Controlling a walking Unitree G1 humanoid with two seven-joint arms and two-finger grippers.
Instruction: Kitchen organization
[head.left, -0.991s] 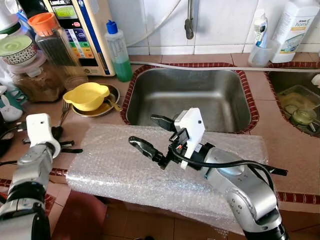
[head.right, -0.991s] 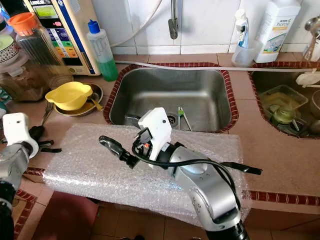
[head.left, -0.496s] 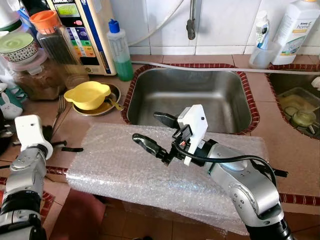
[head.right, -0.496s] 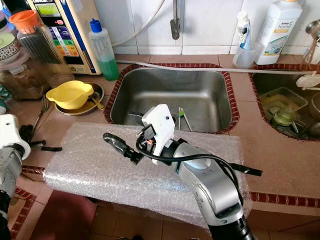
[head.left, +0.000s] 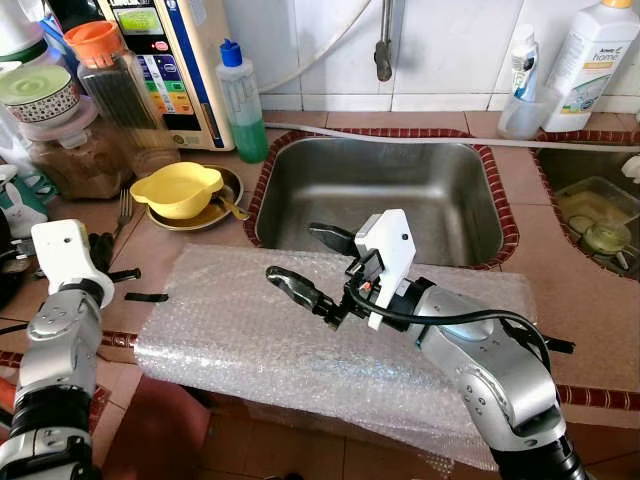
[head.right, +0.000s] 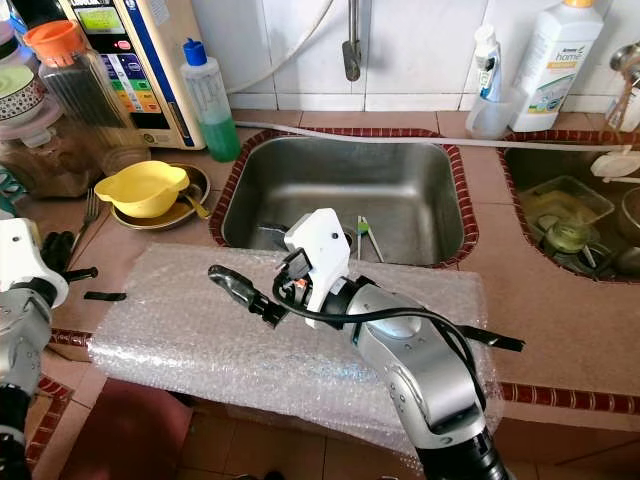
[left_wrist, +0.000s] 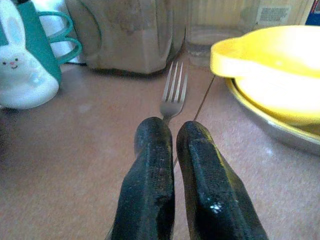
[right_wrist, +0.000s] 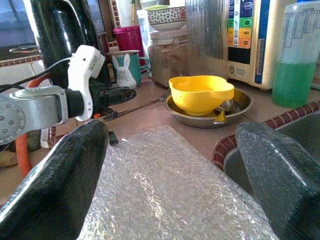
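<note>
Right pincer (head.left: 312, 262): spread wide, holding nothing, hovering over the bubble wrap just before the sink.
Left pincer (left_wrist: 172, 137): pressed together, gripping nothing, tips low over the surface, just short of the fork.
Hidden or unclear: front edge of bubble wrap covered by the right arm; fork handle behind the left fingers (left_wrist: 150, 165) in the wrist view; utensils on the sink floor too small to name.
Bubble wrap (head.left: 230, 330): clear, crinkled sheet, lying flat along the front of the surface, near edge drooping over the rim.
Fork (left_wrist: 173, 92): silver, flat on the surface, tines toward the jars.
Yellow bowl (head.left: 178, 189): sitting in a metal dish (head.left: 228, 203), beside the fork, spoon resting at its side.
Sink (head.left: 400, 190): steel, behind the wrap.
Surface (head.left: 560, 270): reddish tile.
Green bottle (head.left: 243, 102): upright at the sink's left back corner.
Rabbit mug (left_wrist: 25, 65): teal and white, left of the fork.
</note>
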